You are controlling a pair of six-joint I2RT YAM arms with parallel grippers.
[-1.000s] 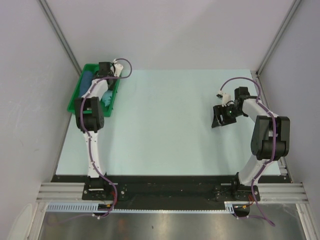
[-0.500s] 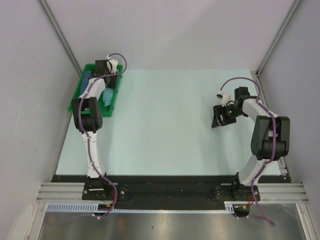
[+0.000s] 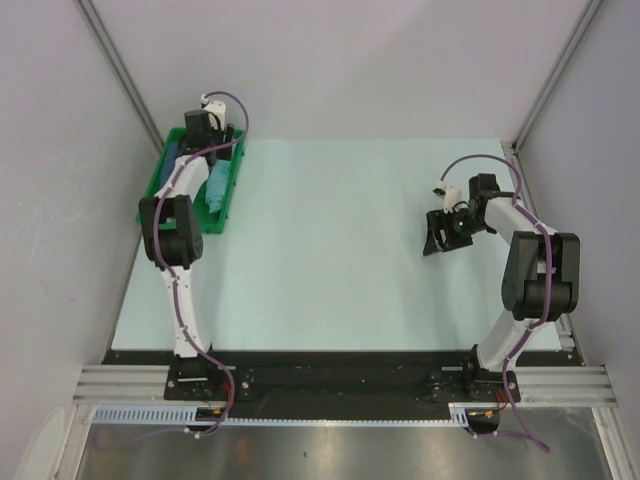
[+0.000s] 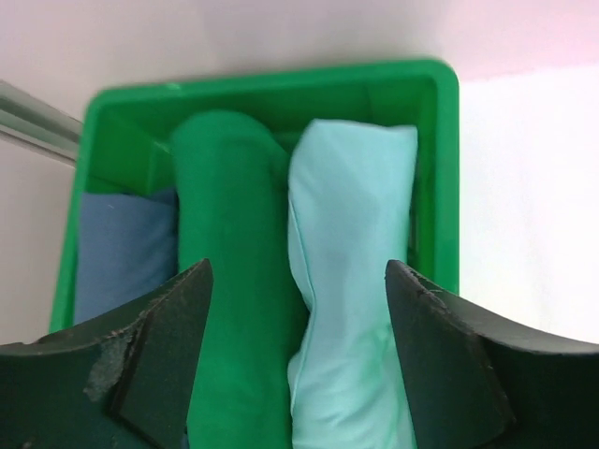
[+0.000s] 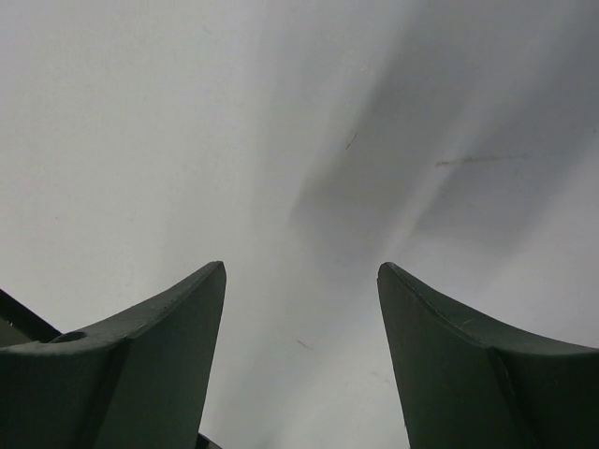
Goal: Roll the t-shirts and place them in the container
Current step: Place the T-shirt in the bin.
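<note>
— Mint-turquoise t-shirt (image 4: 351, 281) down in the green plastic tray (image 4: 271, 84), rolled, hard against the right-hand wall. Dark green t-shirt (image 4: 229, 253) touching it in the middle, blue t-shirt (image 4: 122, 253) tucked by the left wall.
— And sitting where on the table (image 3: 330, 260)?
— Far left corner. Left gripper (image 4: 298, 267) hanging right over it, jaws spread wide, gripping nothing.
— Right gripper (image 5: 301, 271)?
— Parked near the right edge over bare tabletop, jaws equally wide, nothing between them.
— Looks like all three rolled and stowed, then. Judged step: getting that open left gripper away from the tray cleanly.
— Agreed, probably. Best done straight up first, no sideways drift until clear of the rim.
— Why so careful?
— Soft cloth, loose twist halfway along the mint roll. Easy to snag a fold on a jaw and drag the roll open.
— So keep the jaws wide on the way out?
— Yes, and centred between the walls. If re-gripping instead, pinch across the roll's middle, never at a free end.
</note>
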